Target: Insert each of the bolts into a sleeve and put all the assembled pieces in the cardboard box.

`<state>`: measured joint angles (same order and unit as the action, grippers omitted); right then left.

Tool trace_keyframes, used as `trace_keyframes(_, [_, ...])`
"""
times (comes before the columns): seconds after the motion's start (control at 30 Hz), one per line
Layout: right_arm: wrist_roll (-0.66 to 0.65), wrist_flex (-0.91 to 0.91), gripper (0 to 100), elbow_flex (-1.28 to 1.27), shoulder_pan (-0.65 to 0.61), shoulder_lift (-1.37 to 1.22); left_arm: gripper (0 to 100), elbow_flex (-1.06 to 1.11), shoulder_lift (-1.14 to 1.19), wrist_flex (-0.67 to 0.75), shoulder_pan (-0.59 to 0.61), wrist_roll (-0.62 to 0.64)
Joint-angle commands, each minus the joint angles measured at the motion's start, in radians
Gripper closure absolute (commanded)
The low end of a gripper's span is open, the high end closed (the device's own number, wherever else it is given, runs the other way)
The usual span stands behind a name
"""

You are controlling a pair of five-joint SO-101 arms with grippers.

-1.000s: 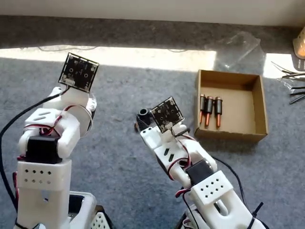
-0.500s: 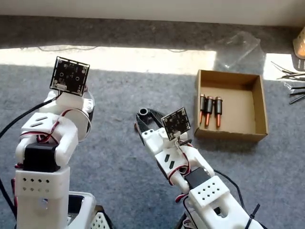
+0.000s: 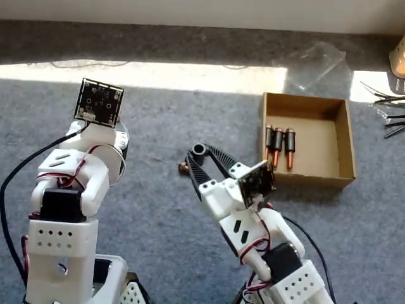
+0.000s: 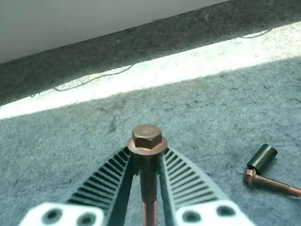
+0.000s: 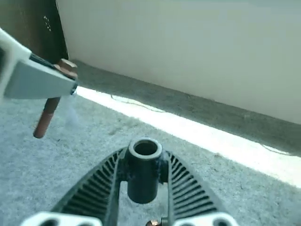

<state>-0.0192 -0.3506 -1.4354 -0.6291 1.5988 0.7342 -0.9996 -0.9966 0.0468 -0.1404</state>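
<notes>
My left gripper [image 4: 146, 157] is shut on a copper bolt [image 4: 146, 139], head at the fingertips and shank running back between the fingers. The right wrist view shows that left gripper [image 5: 66, 79] raised above the carpet, the bolt [image 5: 47, 115] hanging down from it. My right gripper [image 5: 145, 157] is shut on a dark sleeve [image 5: 143, 167] with its open end up; in the high view this sleeve [image 3: 199, 151] is mid-carpet, left of the cardboard box [image 3: 342, 174]. A loose sleeve [image 4: 262, 157] and a loose bolt [image 4: 270, 181] lie together on the carpet.
Three assembled pieces [image 3: 278, 147] lie side by side in the box. A bolt head [image 3: 183, 167] shows on the carpet beside my right gripper. A clear plastic bag [image 3: 316, 63] lies behind the box and thin dark tools [image 3: 389, 120] at the right edge.
My right arm has pulled its wrist back and tilted, carrying the sleeve slightly to the right. My left arm has shifted a little, still holding its bolt.
</notes>
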Motion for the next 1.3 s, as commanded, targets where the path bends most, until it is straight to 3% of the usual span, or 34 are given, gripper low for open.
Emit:
trace_keyframes(0.0, [-0.005, -0.012, 99.5, -0.022, 0.045, 0.136, 99, -0.016, -0.025, 0.025, 0.002, 0.009])
trace_keyframes(0.17, [-0.003, -0.01, 99.5, -0.127, 0.048, 0.245, 99, -0.028, -0.025, 0.06, -0.076, 0.011])
trace_keyframes(0.57, [-0.009, 0.139, 99.4, -0.305, -0.027, 0.231, 99, -0.03, -0.027, 0.311, -0.203, 0.012])
trace_keyframes(0.87, [-0.011, 0.139, 99.4, -0.311, -0.027, 0.231, 99, -0.054, -0.03, 0.358, -0.407, 0.044])
trace_keyframes(0.97, [-0.011, 0.139, 99.4, -0.311, -0.027, 0.231, 99, -0.061, -0.091, 0.361, -0.43, 0.132])
trace_keyframes(1.27, [-0.011, 0.133, 99.4, -0.318, -0.088, 0.223, 99, 0.099, -0.308, 0.516, -0.43, 0.141])
